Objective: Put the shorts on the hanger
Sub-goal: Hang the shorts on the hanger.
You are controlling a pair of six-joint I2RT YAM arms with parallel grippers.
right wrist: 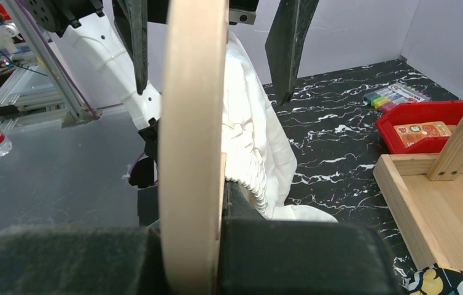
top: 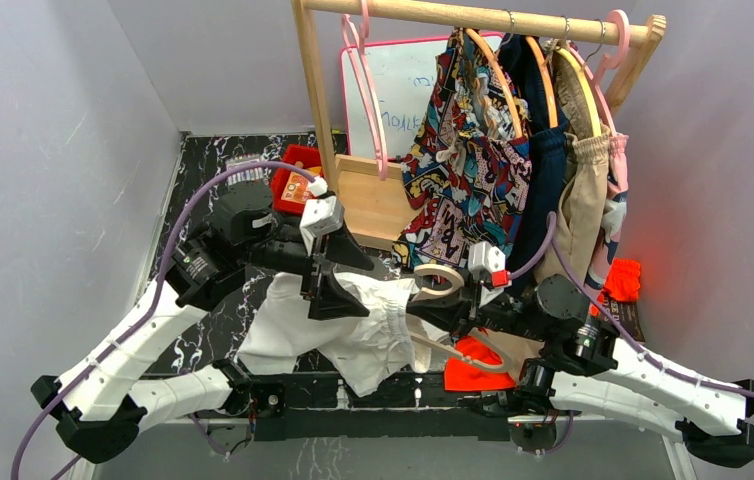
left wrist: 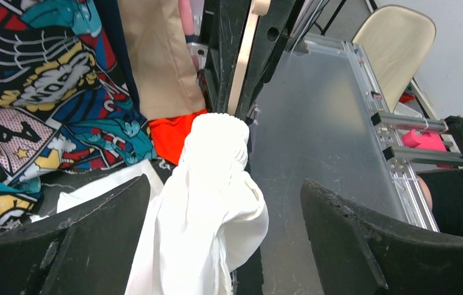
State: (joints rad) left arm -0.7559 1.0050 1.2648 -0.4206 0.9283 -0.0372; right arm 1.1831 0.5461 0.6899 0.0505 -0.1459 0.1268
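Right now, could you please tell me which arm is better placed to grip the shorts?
Left arm: its jaws stand open around the white shorts, while the right arm has its jaws shut on the cream hanger.

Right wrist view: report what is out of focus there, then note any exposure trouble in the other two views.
Right wrist: the hanger is close to the lens and soft, while the red tray behind is sharp. Left wrist: the shorts are nearly blown out white. Top external: even light, but the orange cloth glows oversaturated.

Marbled table [top: 208,160]: shorts [top: 288,335], red tray [top: 289,182], wooden base [top: 373,198]
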